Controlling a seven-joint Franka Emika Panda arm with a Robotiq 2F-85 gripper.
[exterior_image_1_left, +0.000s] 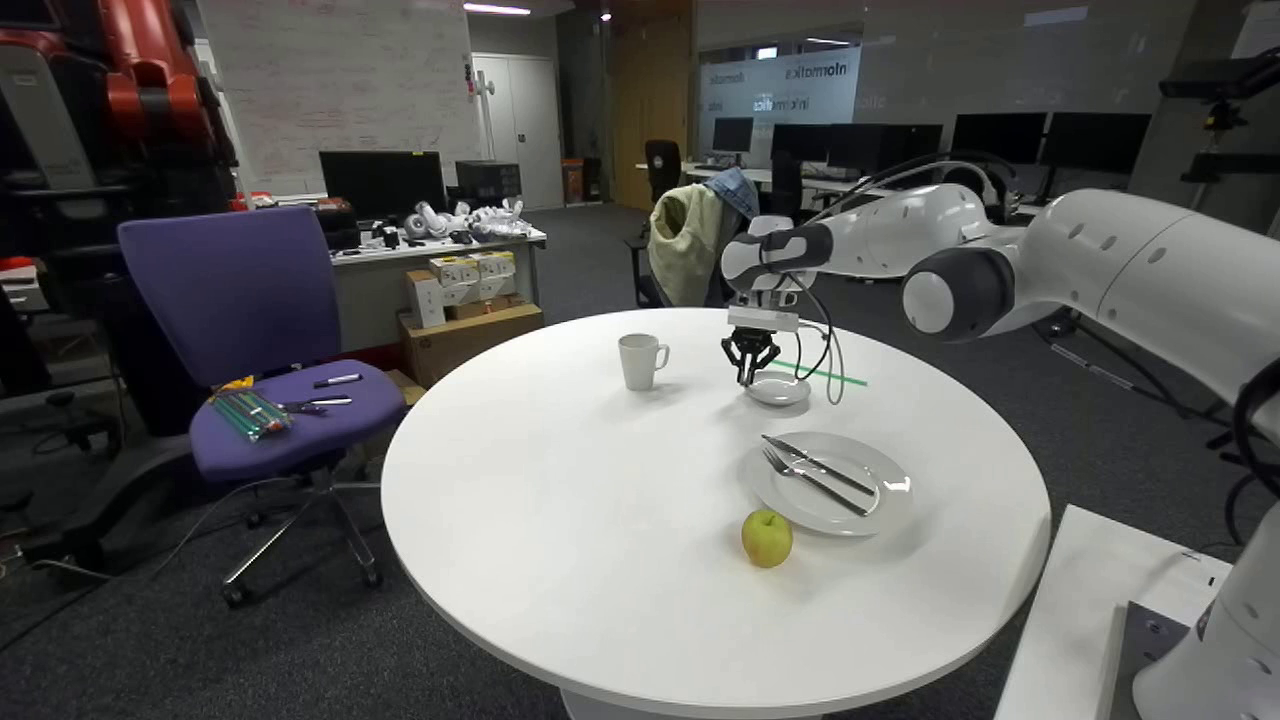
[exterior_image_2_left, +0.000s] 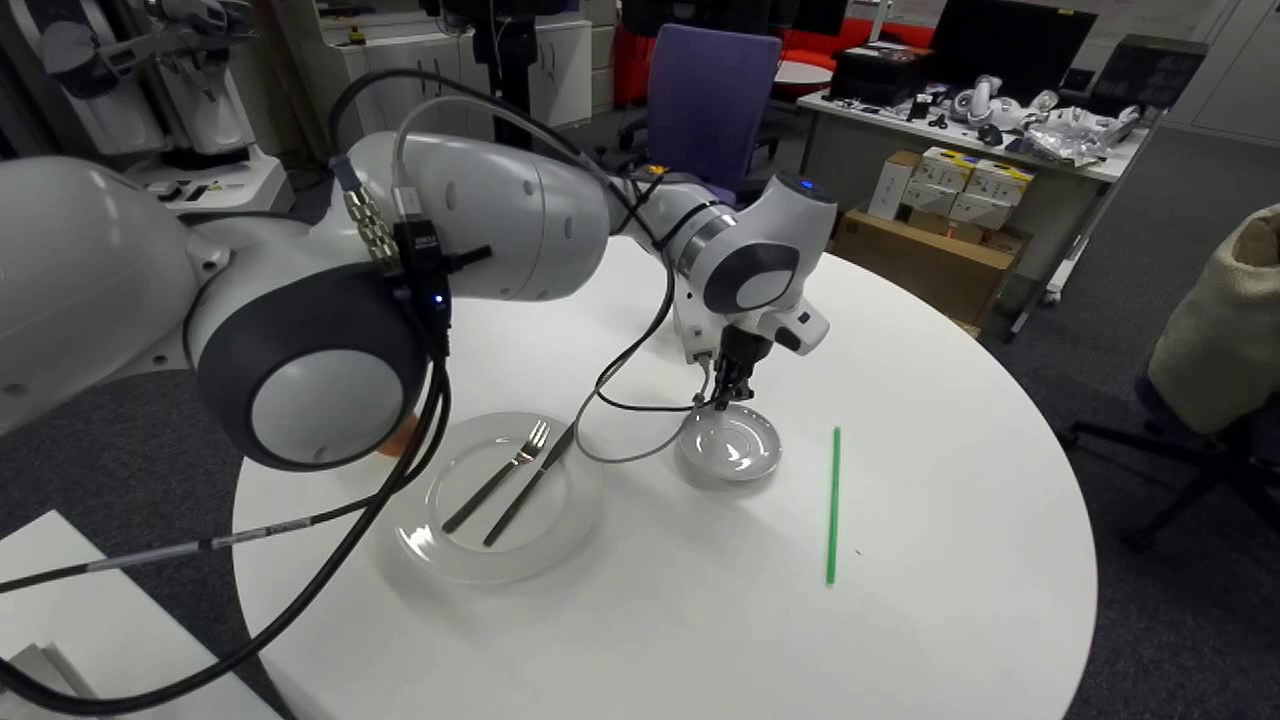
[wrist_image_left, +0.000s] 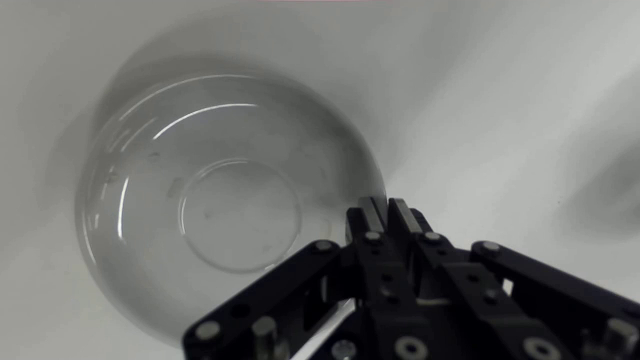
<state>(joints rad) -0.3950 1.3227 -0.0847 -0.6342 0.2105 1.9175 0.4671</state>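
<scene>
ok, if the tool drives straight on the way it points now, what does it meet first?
Likely the white tabletop. The tool points down, closed on the rim of the small dish, so the dish's base may press there before the tool does; whether it rests there now is unclear.

A round white table (exterior_image_1_left: 550, 500) fills the middle of both exterior views. In an exterior view, a white mug (exterior_image_1_left: 637, 363) stands upright at the centre of the frame, its handle pointing right. Lower down, right of centre, a large white plate (exterior_image_1_left: 892, 492) lies flat, with a yellow-green apple (exterior_image_1_left: 767, 539) just beside its lower left edge. In an exterior view, a thin green stick (exterior_image_2_left: 834, 505) lies right of centre, near a small saucer (exterior_image_2_left: 730, 445); whether that saucer touches the table cannot be told.
</scene>
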